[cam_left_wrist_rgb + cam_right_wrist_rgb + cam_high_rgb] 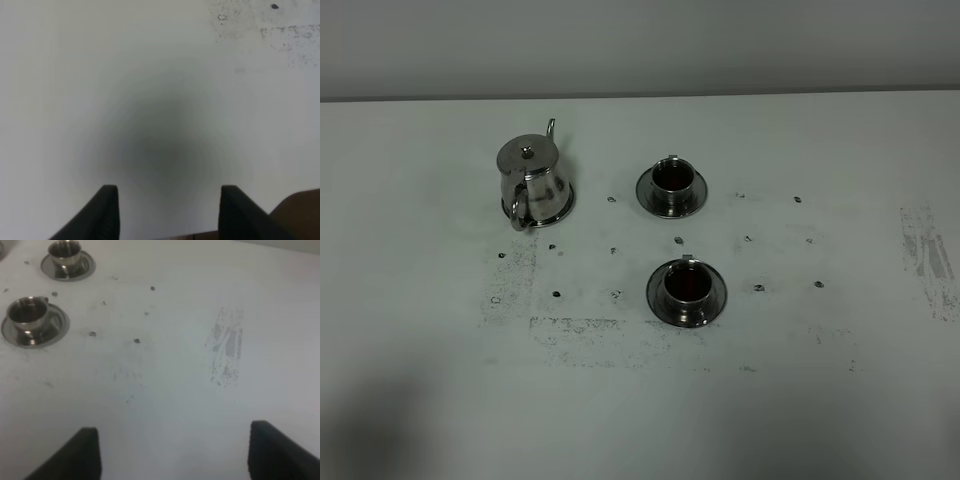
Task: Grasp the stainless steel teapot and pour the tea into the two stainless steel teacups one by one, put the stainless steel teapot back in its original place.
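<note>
Hanging over bare table (840,400), left gripper (165,210) gapes wide, empty; right gripper (175,452) likewise, teacups (30,320) well apart.

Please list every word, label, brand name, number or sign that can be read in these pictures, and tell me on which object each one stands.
There is no readable text in any of the three views.
The stainless steel teapot: bare shiny metal, no marking visible.
The two stainless steel teacups and their saucers: no marking visible.
The table: only dark specks and scuffed smears, which form no letters or numbers.
</note>
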